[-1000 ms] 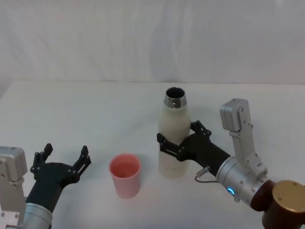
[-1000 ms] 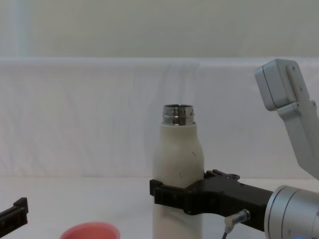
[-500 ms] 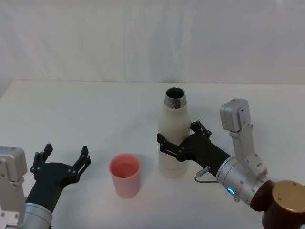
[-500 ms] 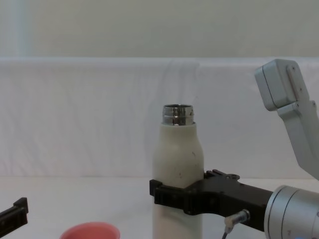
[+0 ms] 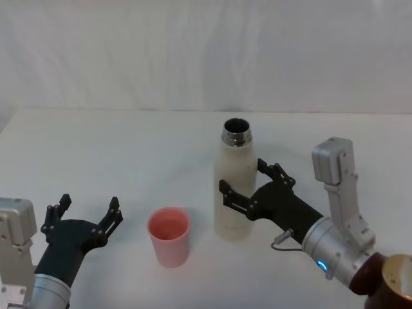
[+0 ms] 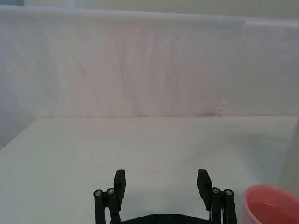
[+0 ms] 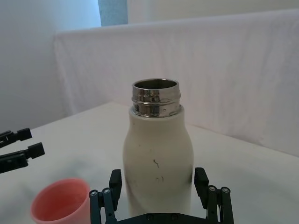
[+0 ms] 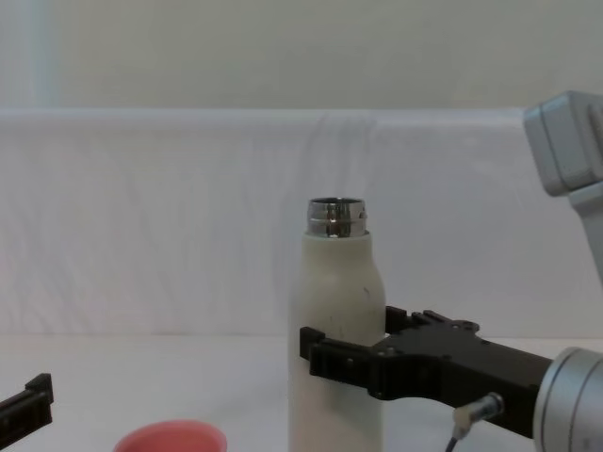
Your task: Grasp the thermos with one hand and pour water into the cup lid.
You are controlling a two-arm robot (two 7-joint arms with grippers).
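Note:
The cream-white thermos [image 5: 235, 187] stands upright mid-table, its steel neck uncapped. My right gripper [image 5: 242, 175] reaches in from the right, open, with one finger on each side of the bottle's lower body. In the right wrist view the fingertips [image 7: 115, 179] sit just off the thermos [image 7: 158, 158] walls. The pink cup lid [image 5: 168, 235] stands upright on the table just left of the thermos. My left gripper [image 5: 89, 202] rests open and holding nothing at the lower left, left of the cup lid [image 6: 272, 206].
The white table [image 5: 129, 148] runs back to a white cloth backdrop. A brown, gold-topped part of the right arm [image 5: 394, 283] sits at the lower right corner.
My right arm has drawn back to the right, so its fingers reach less far around the thermos. Thermos, cup lid and left gripper have not moved.

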